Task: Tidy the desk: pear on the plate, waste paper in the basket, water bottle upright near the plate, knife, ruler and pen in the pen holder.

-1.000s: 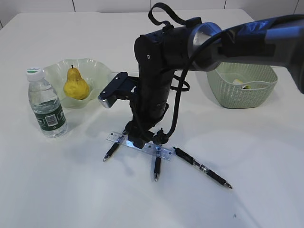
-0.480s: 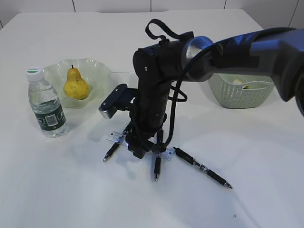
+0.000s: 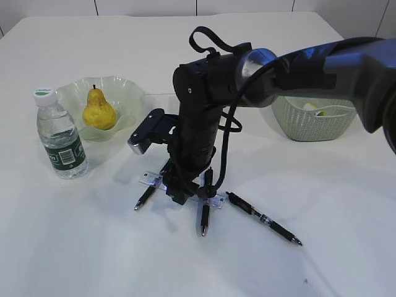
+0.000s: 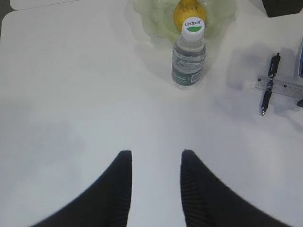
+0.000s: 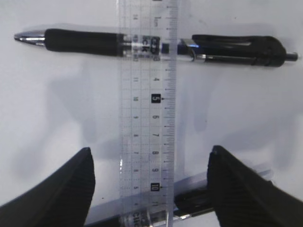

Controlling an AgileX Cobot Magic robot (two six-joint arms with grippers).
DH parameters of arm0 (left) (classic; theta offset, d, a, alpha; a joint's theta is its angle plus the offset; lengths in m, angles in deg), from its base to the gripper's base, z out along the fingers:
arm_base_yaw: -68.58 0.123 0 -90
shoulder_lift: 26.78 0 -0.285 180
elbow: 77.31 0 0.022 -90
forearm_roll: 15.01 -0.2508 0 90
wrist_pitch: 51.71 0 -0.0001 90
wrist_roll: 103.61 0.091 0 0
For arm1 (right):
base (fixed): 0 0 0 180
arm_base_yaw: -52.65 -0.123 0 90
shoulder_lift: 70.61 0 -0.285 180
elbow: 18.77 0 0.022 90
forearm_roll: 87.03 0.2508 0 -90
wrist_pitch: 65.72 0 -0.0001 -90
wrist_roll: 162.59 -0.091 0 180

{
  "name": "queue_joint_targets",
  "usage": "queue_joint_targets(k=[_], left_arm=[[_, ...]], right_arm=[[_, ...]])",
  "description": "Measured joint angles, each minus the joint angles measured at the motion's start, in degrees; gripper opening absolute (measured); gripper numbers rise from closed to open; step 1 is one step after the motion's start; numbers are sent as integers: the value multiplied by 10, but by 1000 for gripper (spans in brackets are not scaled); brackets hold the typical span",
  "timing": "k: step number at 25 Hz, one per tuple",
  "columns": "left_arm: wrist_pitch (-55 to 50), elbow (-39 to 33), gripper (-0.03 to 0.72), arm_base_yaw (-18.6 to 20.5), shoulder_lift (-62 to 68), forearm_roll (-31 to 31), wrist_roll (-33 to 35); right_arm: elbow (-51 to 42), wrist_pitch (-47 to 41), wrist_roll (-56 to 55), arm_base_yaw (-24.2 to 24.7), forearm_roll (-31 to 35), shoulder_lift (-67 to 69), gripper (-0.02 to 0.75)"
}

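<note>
My right gripper (image 3: 178, 193) is down over the clear ruler (image 3: 150, 179), which lies across two black pens (image 3: 204, 216). In the right wrist view the ruler (image 5: 149, 109) runs between the open jaws (image 5: 151, 150) without touching them. One pen (image 5: 151, 47) crosses beneath it and another (image 5: 191, 202) lies by the fingertips. A third pen (image 3: 263, 218) lies to the right. The yellow pear (image 3: 99, 110) sits on the green plate (image 3: 127, 90). The water bottle (image 3: 60, 139) stands upright beside it. My left gripper (image 4: 156, 152) hangs open over bare desk. The knife and pen holder are out of view.
The sage green basket (image 3: 315, 120) stands at the back right with something pale inside. In the left wrist view the bottle (image 4: 188, 56), the plate (image 4: 147, 19) and a pen (image 4: 267, 85) lie ahead. The right arm's bulk hides the ruler's middle in the exterior view.
The right arm has come lower and slightly left, bringing its open gripper down around the ruler. Nothing on the desk has moved.
</note>
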Motion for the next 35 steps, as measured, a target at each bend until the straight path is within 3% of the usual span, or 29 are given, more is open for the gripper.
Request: queue_joint_targets(k=[18,29,35], left_arm=[[0,0,240,0,0,0,0],[0,0,240,0,0,0,0],[0,0,240,0,0,0,0]], right_arm=[[0,1,1,0,-7,12,567],[0,1,1,0,-10,12,454],[0,1,1,0,-17,12,342]])
